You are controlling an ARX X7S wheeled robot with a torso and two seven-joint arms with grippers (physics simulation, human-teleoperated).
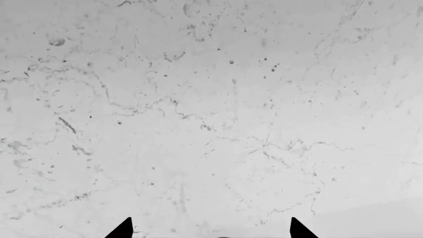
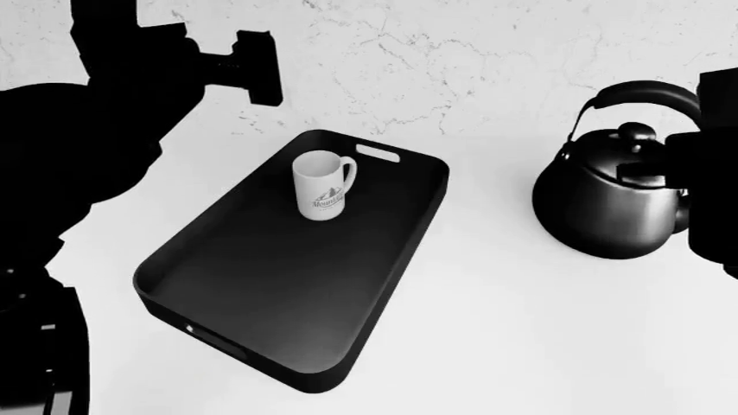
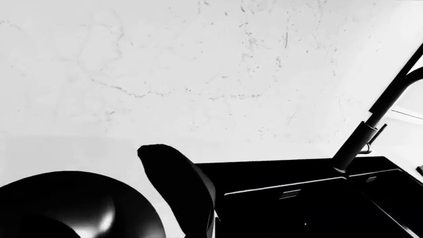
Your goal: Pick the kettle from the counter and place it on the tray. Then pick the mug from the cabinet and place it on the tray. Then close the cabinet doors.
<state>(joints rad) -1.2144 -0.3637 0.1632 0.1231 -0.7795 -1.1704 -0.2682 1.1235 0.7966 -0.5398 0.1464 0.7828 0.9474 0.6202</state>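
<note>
white mug (image 2: 323, 185) upright on black tray (image 2: 381, 285), dark kettle (image 2: 611, 199) beside

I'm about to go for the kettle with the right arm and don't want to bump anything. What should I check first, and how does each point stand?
1. Kettle upright on the counter: ok.
2. Kettle still off the tray: ok, it stands apart to the tray's right.
3. Room on the tray: ok, the mug stands upright near the far end and the near part is bare.
4. Right gripper at the kettle: cannot tell, the right wrist view shows the kettle body and its dark handle, but not a grip.
5. Left gripper out of the way: ok, it faces the marble wall with fingertips apart.
</note>
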